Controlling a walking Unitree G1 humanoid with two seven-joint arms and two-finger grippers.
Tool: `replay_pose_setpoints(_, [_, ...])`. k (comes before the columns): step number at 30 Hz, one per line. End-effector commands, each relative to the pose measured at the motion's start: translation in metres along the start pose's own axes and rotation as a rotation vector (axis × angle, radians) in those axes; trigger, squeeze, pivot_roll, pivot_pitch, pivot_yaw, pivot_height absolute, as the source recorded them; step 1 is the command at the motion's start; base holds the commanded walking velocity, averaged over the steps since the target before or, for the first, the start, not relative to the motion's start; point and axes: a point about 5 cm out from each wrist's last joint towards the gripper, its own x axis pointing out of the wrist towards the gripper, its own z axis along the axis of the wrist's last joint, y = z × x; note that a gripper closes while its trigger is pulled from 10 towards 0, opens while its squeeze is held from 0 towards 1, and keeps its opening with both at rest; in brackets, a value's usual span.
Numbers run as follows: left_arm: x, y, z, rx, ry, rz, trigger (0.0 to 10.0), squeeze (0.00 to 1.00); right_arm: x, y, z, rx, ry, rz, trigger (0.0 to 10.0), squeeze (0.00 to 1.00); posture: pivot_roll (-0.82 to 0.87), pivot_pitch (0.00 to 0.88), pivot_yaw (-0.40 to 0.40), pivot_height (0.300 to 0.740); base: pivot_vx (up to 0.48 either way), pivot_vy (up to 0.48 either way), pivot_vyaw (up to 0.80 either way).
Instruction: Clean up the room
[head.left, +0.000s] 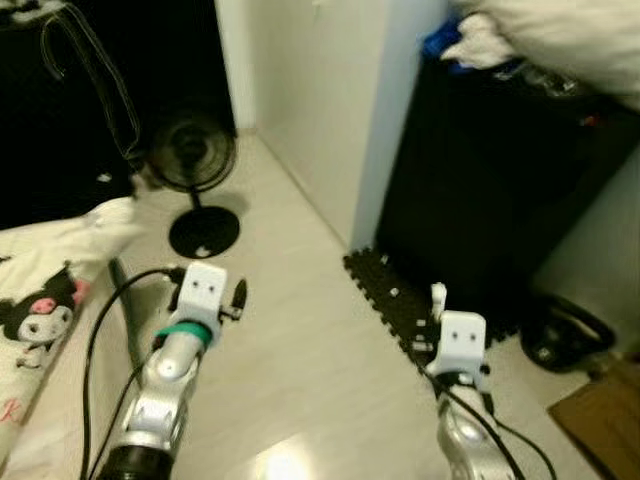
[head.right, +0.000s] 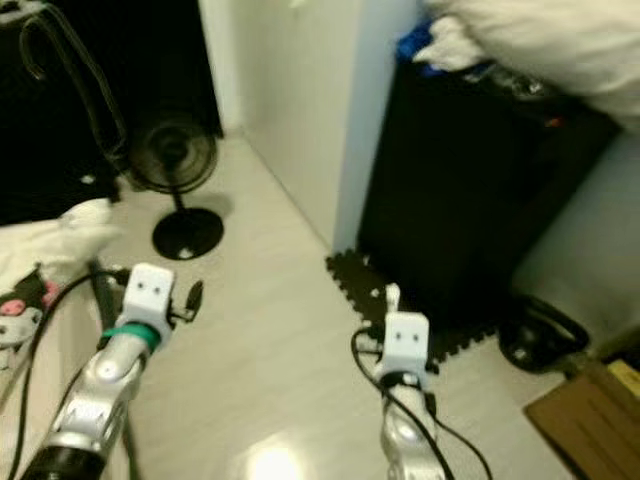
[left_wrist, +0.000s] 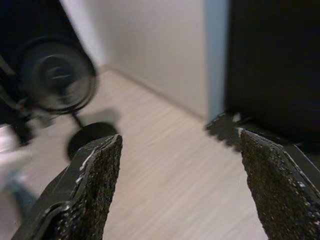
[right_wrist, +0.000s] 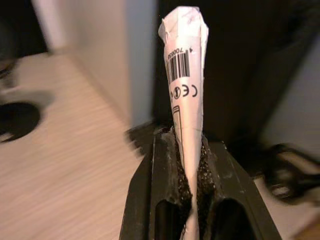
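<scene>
**One scrap in hand, nowhere yet to drop it**

From the head camera I see pale floor (head.left: 300, 340) running ahead to a white wall corner (head.left: 330, 120). My right gripper (head.left: 438, 297) has a bit of white paper poking up from its tip. My left gripper (head.left: 238, 293) is raised over the floor beside the bed edge, where a cartoon-print cover (head.left: 40, 300) lies. I judge the cleanup to be mid-way at best: one piece of litter is picked up, and no bin is in sight to take it.

Around me: a standing fan (head.left: 192, 160) on its round base near the far dark opening, a black cabinet (head.left: 490, 180) with pale bedding (head.left: 560, 40) piled on top, a black foam mat (head.left: 390, 300) at its foot, a kettlebell (head.left: 560, 340) and a cardboard box (head.left: 600, 420) at the right. The mat edge and kettlebell crowd my path on that side.

Left wrist view: the fingers (left_wrist: 95, 185) stand wide apart, nothing between them, fan beyond.

Right wrist view: the jaws are clamped tight on a folded paper wrapper (right_wrist: 186, 75) with a barcode, standing upright out of the pads.
</scene>
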Motion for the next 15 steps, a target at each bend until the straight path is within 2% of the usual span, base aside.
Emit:
replay_pose_setpoints(1, [-0.004,0.01,-0.016,-0.04,0.062,0.038,10.0,0.0,-0.003,0.005,-0.002,0.003,0.009,0.01,10.0,0.0,0.05,0.0,0.076,0.74,0.0,0.0,-0.8])
replay_pose_setpoints(7, [0.002,0.015,-0.008,-0.04,0.021,0.06,10.0,0.0,0.0,0.005,-0.008,0.007,0.051,0.018,10.0,0.0,0.08,0.0,0.037,0.74,0.0,0.0,-0.8])
replay_pose_setpoints(15, [0.001,0.013,-0.006,-0.014,0.006,0.032,10.0,0.0,0.003,0.004,-0.01,-0.015,0.059,0.001,10.0,0.0,0.08,0.0,0.046,0.74,0.0,0.0,-0.8])
